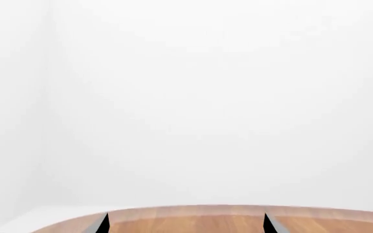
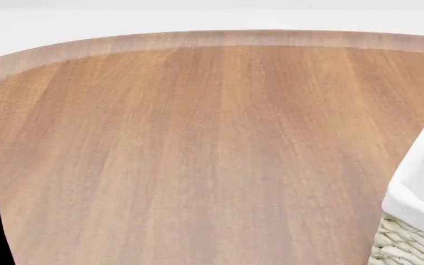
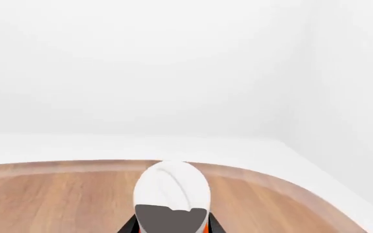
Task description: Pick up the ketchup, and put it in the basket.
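Wicker basket (image 2: 411, 232), white-lined, sits near right on our wooden table (image 2: 197, 143). Our right gripper (image 3: 171, 228) clamps the ketchup (image 3: 171, 191), cap outward above the wood. Left gripper (image 1: 185, 225) spread wide, holding nothing.

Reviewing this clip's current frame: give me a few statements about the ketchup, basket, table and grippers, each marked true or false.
1. The right gripper holds the ketchup. True.
2. The ketchup lies inside the basket. False: its cap shows between the right gripper's fingers, above the table.
3. The basket stands at the head view's right edge. True.
4. The left gripper grips a can. False: nothing shows between its fingertips.
5. The basket has a red liner. False: it is white.
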### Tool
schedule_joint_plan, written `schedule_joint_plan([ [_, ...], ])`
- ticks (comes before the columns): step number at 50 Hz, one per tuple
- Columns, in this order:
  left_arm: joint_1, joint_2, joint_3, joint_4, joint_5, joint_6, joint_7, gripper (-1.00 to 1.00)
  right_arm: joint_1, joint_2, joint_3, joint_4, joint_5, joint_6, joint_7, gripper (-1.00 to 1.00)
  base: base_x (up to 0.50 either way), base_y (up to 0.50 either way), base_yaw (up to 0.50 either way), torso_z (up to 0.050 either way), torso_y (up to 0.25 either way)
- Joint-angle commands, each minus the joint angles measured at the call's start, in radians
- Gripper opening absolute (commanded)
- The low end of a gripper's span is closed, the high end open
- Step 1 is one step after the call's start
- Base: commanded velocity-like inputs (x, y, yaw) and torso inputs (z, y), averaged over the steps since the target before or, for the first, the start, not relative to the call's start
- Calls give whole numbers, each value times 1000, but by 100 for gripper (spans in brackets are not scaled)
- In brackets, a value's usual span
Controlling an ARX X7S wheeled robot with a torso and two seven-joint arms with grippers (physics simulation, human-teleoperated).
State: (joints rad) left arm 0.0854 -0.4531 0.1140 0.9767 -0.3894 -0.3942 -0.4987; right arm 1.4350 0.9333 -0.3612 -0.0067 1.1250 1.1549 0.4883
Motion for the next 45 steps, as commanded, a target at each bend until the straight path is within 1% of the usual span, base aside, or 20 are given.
schedule_joint_plan([
  [1,17,16,-3,-15,26,2,7,100,-54,-14,18,52,-91,-46,-24,-100,0,0,0,0,0],
  [7,20,12,1,-19,28,7,2,100,-69,-31,19,109,-108,-58,-2,-100,0,0,0,0,2],
  [13,18,8,2,-30,24,8,0,100,-113,-28,21,114,-108,-67,11,-100,0,0,0,0,0],
  [30,-2,2,11,-36,13,-4,-14,100,-99,-70,-76,212,-175,-60,-41,-100,0,0,0,0,1],
  [37,-4,-2,14,-35,11,-7,-19,100,-101,-73,-77,238,-187,-79,-48,-100,0,0,0,0,0],
  [45,-9,-4,18,-39,7,-10,-26,100,-125,-70,-81,249,-175,-57,-42,-100,0,0,0,0,0],
])
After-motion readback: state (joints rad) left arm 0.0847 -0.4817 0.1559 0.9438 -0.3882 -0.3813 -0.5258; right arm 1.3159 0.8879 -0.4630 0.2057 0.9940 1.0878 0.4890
